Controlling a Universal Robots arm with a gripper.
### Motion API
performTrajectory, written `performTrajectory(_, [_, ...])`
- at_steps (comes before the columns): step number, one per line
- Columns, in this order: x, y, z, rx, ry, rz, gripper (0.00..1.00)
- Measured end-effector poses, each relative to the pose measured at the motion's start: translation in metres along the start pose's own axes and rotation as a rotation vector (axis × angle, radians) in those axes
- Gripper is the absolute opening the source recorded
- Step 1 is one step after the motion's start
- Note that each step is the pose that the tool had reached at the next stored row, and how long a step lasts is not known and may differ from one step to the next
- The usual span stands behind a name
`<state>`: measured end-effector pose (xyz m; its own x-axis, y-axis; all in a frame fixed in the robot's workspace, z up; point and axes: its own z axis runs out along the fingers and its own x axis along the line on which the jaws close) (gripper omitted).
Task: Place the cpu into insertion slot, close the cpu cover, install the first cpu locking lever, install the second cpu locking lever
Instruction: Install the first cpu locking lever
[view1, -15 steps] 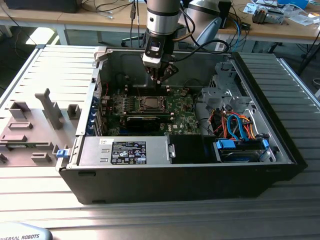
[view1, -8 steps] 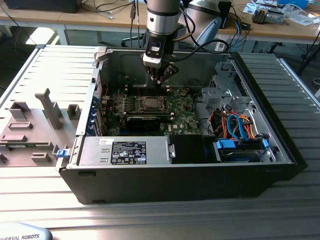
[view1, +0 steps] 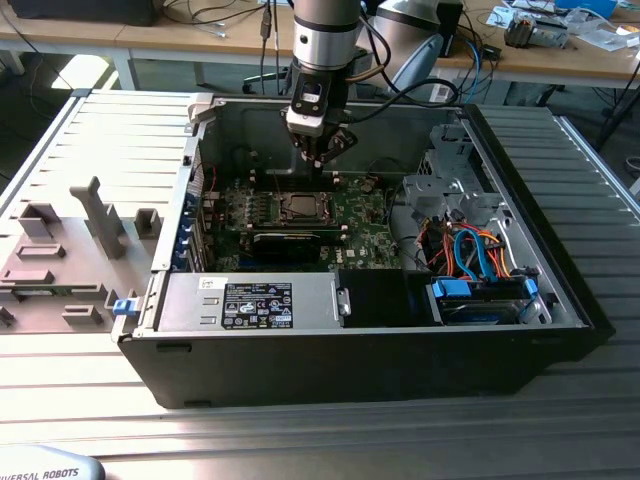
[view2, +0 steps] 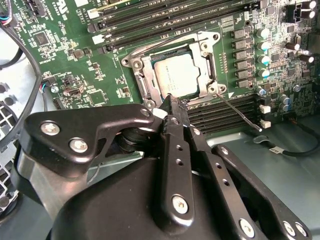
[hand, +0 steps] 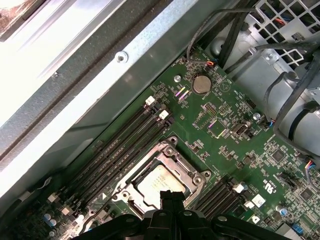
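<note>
Gripper (view2: 172, 106): fingertips together, nothing visibly held | cpu (view2: 175, 73): flat, framed by lowered cpu cover (view2: 142, 75) | relation: exterior view, cpu at frame centre, just below-left of claw tips.

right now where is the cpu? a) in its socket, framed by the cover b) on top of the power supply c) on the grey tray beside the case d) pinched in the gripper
A: in the second wrist view the silver top of the cpu shows through the window of the cpu cover on the motherboard, while the gripper at the socket's edge carries no chip.
</note>
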<state>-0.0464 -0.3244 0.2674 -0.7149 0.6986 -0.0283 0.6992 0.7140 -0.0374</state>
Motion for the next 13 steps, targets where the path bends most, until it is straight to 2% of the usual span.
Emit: performTrajectory(13, [0.0, 0.0, 0.0, -0.0008, -0.0012, -0.031, 0.11])
